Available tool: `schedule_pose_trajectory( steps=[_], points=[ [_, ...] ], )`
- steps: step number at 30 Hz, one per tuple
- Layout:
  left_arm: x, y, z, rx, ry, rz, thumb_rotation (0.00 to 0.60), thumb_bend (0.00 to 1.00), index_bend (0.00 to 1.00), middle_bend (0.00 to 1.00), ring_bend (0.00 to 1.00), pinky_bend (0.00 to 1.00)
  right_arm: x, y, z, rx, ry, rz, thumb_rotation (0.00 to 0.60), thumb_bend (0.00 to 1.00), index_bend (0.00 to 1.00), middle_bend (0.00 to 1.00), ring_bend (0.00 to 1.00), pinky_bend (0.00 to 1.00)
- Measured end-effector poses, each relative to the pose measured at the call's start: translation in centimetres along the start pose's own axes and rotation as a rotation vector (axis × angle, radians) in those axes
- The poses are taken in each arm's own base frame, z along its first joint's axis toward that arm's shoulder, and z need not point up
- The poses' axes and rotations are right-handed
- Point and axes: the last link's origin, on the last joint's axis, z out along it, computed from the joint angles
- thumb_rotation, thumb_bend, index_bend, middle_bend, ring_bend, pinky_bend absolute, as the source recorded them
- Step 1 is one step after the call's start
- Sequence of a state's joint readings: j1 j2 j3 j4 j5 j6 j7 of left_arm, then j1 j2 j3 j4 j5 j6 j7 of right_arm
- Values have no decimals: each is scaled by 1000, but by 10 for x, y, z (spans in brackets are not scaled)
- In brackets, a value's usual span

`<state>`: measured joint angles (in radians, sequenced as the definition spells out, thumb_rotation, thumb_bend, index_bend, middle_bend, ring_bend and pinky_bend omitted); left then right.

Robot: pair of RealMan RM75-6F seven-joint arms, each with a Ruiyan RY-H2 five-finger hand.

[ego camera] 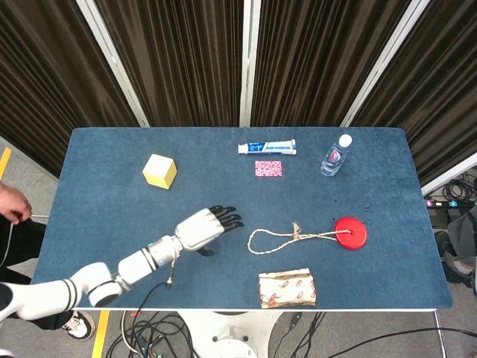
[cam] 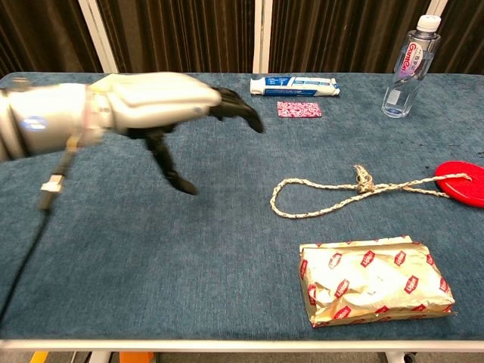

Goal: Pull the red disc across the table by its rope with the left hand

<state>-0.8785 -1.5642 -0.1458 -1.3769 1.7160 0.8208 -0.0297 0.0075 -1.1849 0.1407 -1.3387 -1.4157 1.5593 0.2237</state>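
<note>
The robot's left hand [ego camera: 203, 228] reaches out over the blue felt-covered table [ego camera: 112, 201], fingers extended and apart, thumb hanging down, holding nothing. It sits just left of the looped end of the beige twisted rope [ego camera: 287, 238], not touching it. The rope runs right to the flat red disc [ego camera: 350, 233], which lies near the table's right edge. A crinkled foil snack packet with red labels [ego camera: 287, 289] lies just in front of the rope. The right hand is out of sight.
</note>
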Motion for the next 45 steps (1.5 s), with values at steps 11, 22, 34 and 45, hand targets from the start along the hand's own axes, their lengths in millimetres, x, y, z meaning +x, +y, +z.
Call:
schedule_pose_trajectory(
  steps=[11, 22, 34, 45],
  points=[
    [-24, 26, 40, -92, -100, 26, 600, 56, 166, 177, 82, 237, 1, 10, -2, -21, 9, 10, 600, 230, 0, 0, 0, 0],
    [-44, 23, 44, -86, -178, 56, 600, 60, 166, 220, 82, 237, 1, 15, -2, -32, 21, 14, 600, 231, 0, 0, 0, 0],
    [-47, 16, 40, -77, -217, 83, 600, 98, 165, 541, 121, 238, -1, 16, -1, -38, 17, 14, 600, 249, 0, 0, 0, 0],
    [-40, 7, 26, -48, -258, 117, 600, 122, 166, 793, 317, 238, -2, 15, 0, -39, 19, 9, 600, 265, 0, 0, 0, 0]
  ],
)
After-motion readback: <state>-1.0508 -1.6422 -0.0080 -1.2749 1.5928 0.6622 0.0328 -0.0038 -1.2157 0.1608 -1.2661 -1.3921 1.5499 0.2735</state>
